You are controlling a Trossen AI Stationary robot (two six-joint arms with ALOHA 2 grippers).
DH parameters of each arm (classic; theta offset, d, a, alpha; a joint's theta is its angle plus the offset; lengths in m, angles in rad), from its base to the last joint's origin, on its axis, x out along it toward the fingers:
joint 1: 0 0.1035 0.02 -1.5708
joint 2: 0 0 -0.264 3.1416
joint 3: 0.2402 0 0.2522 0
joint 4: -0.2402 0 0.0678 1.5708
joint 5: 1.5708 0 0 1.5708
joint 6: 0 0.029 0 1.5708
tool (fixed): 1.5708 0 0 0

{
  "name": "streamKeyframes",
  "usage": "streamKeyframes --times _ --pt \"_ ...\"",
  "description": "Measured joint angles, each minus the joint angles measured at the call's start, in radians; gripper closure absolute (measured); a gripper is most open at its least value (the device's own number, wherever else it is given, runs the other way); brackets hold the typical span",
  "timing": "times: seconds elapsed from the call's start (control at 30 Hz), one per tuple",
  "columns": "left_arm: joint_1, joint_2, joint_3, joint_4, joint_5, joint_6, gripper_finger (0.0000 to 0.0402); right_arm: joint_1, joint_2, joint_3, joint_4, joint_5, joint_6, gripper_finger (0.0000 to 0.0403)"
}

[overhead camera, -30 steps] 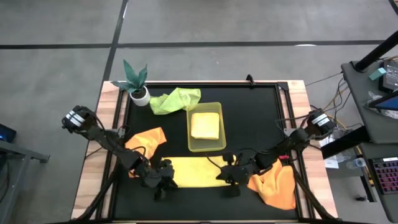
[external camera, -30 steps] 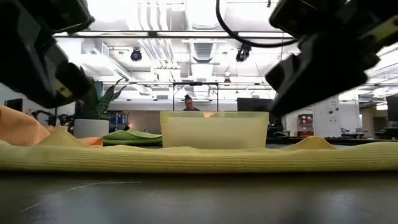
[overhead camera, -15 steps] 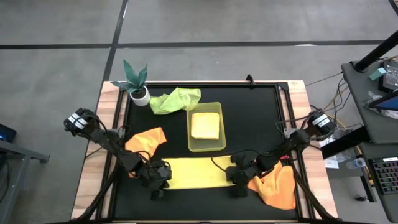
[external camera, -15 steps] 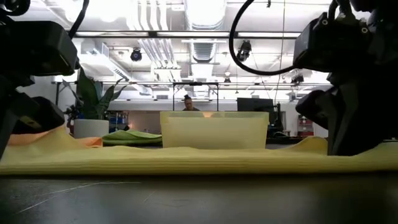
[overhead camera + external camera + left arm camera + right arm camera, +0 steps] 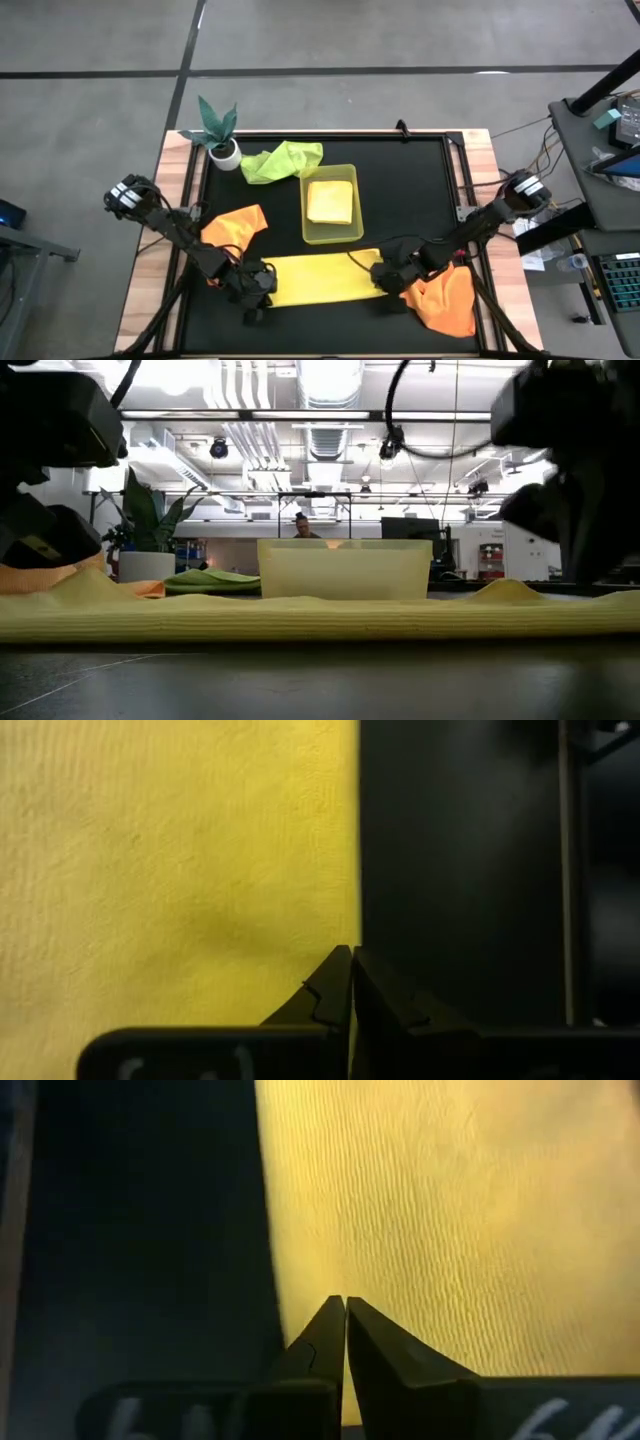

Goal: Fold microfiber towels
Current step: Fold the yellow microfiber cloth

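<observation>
One yellow towel (image 5: 331, 201) lies folded in the tray (image 5: 309, 236). A second, long yellow towel (image 5: 315, 280) is flat at the table's near edge, part folded. My left gripper (image 5: 258, 285) and right gripper (image 5: 392, 281) sit at its two ends, fingers pinched together. Orange towels (image 5: 238, 225) (image 5: 447, 303) and green towel (image 5: 283, 160) unfolded.
</observation>
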Motion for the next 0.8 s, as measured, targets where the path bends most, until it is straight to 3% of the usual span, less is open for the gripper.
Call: streamKeyframes --times 0.27,0.63,0.8 --pt "0.0 -0.002 0.002 0.007 -0.031 0.0 0.0402 -0.028 -0.135 -0.002 -0.178 0.009 0.342 0.0364" --pt "0.0 -0.002 -0.002 0.009 -0.076 0.0 0.0402 -0.028 -0.141 -0.073 -0.187 0.098 0.698 0.0219" --pt "0.0 -0.002 -0.003 0.009 -0.091 0.009 0.0402 -0.028 -0.117 -0.131 -0.084 0.098 0.765 0.0162"
